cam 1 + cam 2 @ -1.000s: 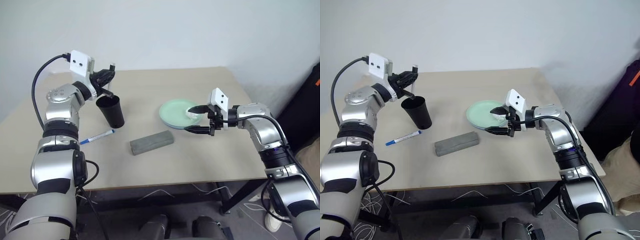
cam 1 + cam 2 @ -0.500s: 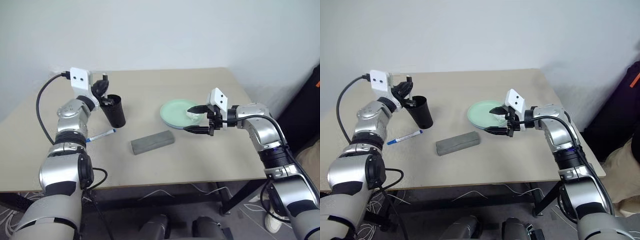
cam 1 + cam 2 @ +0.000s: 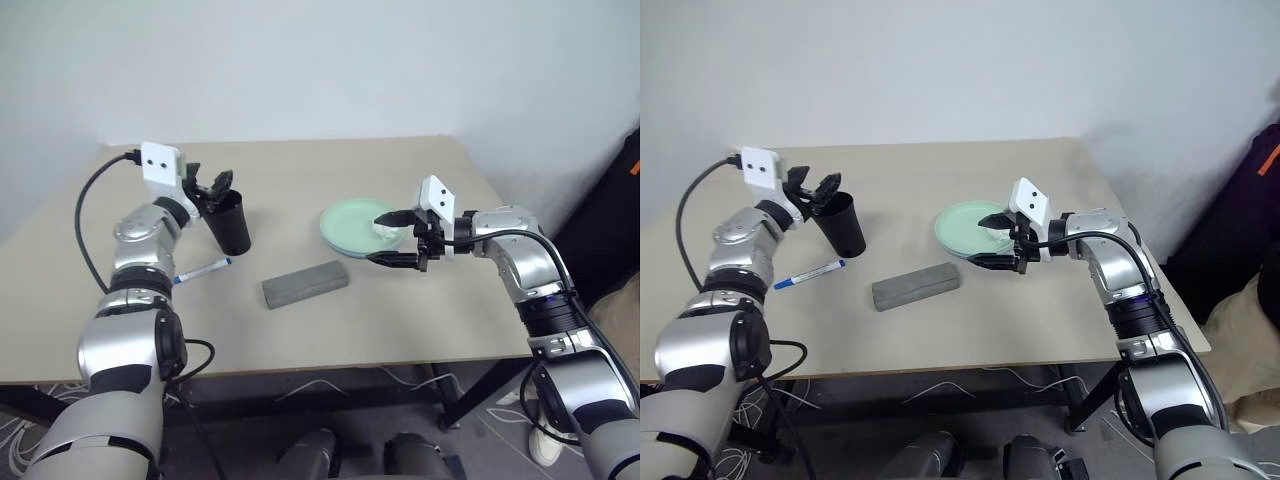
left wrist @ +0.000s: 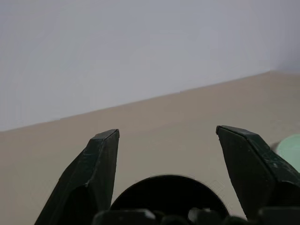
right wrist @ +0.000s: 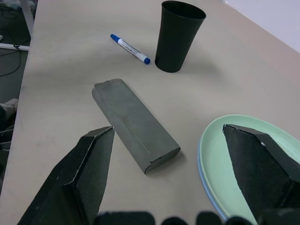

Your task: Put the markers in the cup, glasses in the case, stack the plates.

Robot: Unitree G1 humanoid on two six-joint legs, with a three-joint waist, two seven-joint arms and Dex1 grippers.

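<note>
1. Black plastic, tall and tapered: the cup (image 3: 227, 222) stands upright on the table (image 3: 300, 330) in the left eye view, and it is my landmark. The left gripper (image 3: 207, 187) hangs at its rim, fingers apart, nothing between them. One marker (image 3: 202, 270) lies flat on the table just on the near side of the cup, apart from it. The case (image 3: 304, 284), lid down, lies near and to the right of the cup. The plates (image 3: 352, 226), mint over blue, sit well to the right of it.

2. In the right eye view, the right gripper (image 3: 990, 238) hovers at the plates' near-right edge, well right of the cup, fingers spread and empty.

3. The left wrist view looks over the cup's dark mouth, between the wide jaws.

4. The right wrist view looks past spread jaws to the case, with the marker and cup beyond.

5. The risk, I judge: the cup is tall and narrow-based, so a finger brushing its rim could tip it. I see no glasses; whether they are in the case I cannot tell.
</note>
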